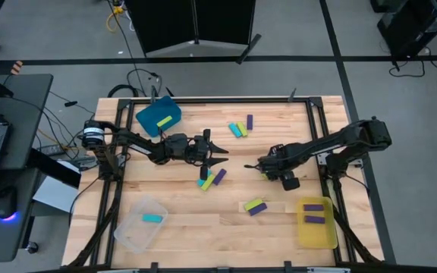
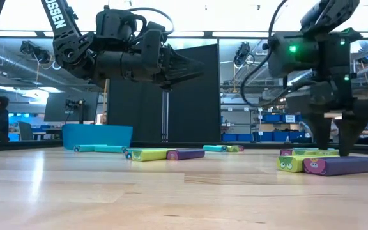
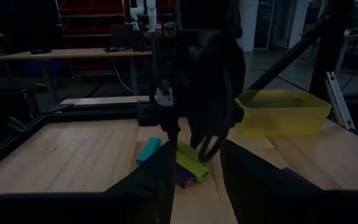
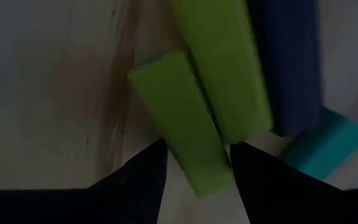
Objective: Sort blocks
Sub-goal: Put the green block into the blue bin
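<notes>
High view: left gripper [image 1: 217,151] spread and empty at mid-table, right gripper [image 1: 265,167] facing it, a cluster of blocks [image 1: 211,180] near both. Low view: left held high, right lower. Right wrist view: dark fingers [image 4: 148,168] parted, pinching nothing, a lime block's near end in the gap.

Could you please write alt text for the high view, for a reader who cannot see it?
Seen from above, two dark arms meet over a wooden table, the left gripper open beside a cluster of blocks and the right gripper nearby. A blue bin, a clear bin and a yellow bin each hold blocks.
</notes>
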Controlling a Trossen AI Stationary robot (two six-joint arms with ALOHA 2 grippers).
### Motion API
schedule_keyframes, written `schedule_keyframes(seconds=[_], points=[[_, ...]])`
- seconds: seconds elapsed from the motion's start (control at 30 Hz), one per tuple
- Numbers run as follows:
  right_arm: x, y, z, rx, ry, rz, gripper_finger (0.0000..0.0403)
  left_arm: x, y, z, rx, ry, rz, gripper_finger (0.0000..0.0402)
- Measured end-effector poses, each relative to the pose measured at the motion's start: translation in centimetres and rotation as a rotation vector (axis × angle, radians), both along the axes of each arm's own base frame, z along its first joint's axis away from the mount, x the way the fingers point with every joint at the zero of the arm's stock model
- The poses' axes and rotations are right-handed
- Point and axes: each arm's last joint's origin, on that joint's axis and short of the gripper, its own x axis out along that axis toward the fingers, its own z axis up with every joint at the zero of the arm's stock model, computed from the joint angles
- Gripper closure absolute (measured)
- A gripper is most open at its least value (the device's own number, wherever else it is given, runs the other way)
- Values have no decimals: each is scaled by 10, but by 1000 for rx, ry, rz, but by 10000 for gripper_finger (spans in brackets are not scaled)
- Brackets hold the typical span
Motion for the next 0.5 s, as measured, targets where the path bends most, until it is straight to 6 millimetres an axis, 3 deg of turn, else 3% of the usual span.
schedule_keyframes(seconds=[0.17, 0.37, 0.5], points=[[2, 1, -4, 22, 25, -2, 224, 0, 0, 0, 0, 0, 0, 269], [1, 1, -3, 47, 16, -31, 289, 0, 0, 0, 0, 0, 0, 269], [0, 5, -1, 45, 9, -47, 293, 0, 0, 0, 0, 0, 0, 269]])
